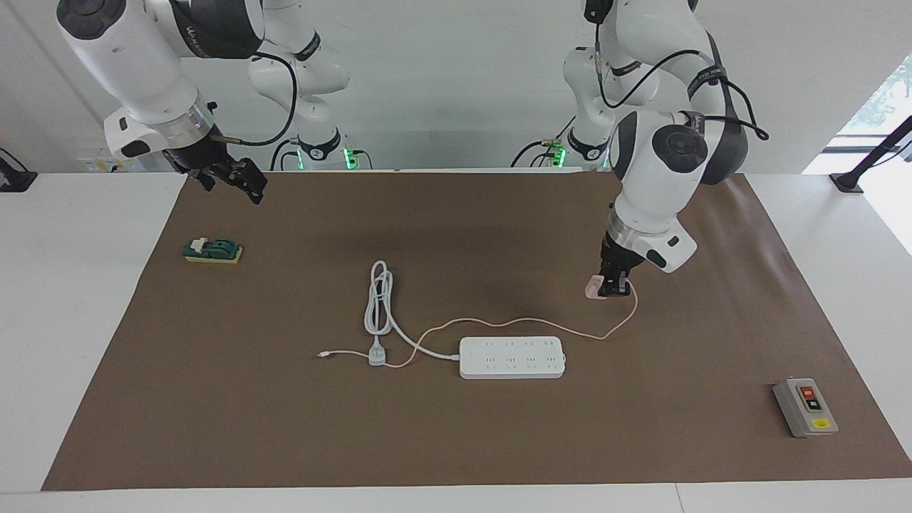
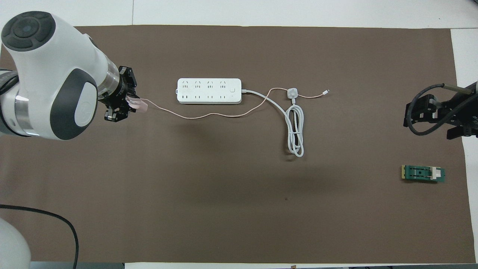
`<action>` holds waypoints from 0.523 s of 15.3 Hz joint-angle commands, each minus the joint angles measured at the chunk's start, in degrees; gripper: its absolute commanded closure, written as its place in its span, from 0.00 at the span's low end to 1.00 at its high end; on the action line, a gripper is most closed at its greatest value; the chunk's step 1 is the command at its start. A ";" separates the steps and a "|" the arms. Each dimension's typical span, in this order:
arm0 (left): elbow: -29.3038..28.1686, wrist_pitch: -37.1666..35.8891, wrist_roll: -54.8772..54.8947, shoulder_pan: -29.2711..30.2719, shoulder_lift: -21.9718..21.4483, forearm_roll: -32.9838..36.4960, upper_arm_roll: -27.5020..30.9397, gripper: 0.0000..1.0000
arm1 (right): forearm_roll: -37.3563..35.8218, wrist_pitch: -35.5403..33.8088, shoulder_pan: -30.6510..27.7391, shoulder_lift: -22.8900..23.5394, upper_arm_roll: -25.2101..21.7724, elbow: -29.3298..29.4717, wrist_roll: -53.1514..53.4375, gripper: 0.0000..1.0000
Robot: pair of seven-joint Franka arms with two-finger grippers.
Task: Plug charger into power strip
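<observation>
Starting at our left arm's end of the table: our left gripper (image 1: 613, 287) pinches the charger (image 1: 593, 288) between its fingers, up in the air over bare mat (image 1: 712, 320), a short way off the strip's (image 1: 512, 357) end. We cannot tell from either view which way the prongs point. The charger's cable (image 1: 499, 325) trails down from our hand, loops on the mat, runs along the strip's robot side and crosses the strip's cord (image 1: 381, 303), ending in a small connector (image 1: 322, 353) near the cord's plug (image 1: 377, 355).

The strip lies flat in the middle of the mat, sockets up, none of them filled.

At the other end, our right gripper (image 1: 242, 182) waits in the air over the mat's corner, above a green block (image 1: 213, 250); its fingers are fully spread and hold nothing.

As we judge it, the pickup is done and the carry is well on. Left to do: bring the charger over a socket, line up the prongs, press it home and let go.
</observation>
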 commanded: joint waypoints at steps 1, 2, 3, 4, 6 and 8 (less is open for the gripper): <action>6.16 0.36 -4.01 -0.51 6.32 0.49 0.69 1.00 | -0.43 0.21 -1.03 -1.50 0.97 -1.61 -1.03 0.00; 8.44 0.36 -4.45 -0.51 8.61 0.41 0.60 1.00 | -0.43 0.21 -1.03 -1.50 0.97 -1.61 -1.04 0.00; 10.47 0.36 -5.42 -0.77 10.72 0.15 0.60 1.00 | -0.43 0.21 -1.03 -1.50 0.97 -1.61 -1.04 0.00; 12.05 0.45 -6.38 -1.29 12.48 -0.38 0.68 1.00 | -0.43 0.21 -1.03 -1.50 0.97 -1.61 -1.04 0.00; 14.26 0.45 -6.74 -1.39 14.42 -0.56 0.60 1.00 | -0.43 0.21 -1.03 -1.50 0.97 -1.61 -1.03 0.00; 14.53 1.23 -7.88 -2.09 15.04 -0.91 0.16 1.00 | -0.51 0.21 -1.03 -1.50 0.97 -1.61 -1.04 0.00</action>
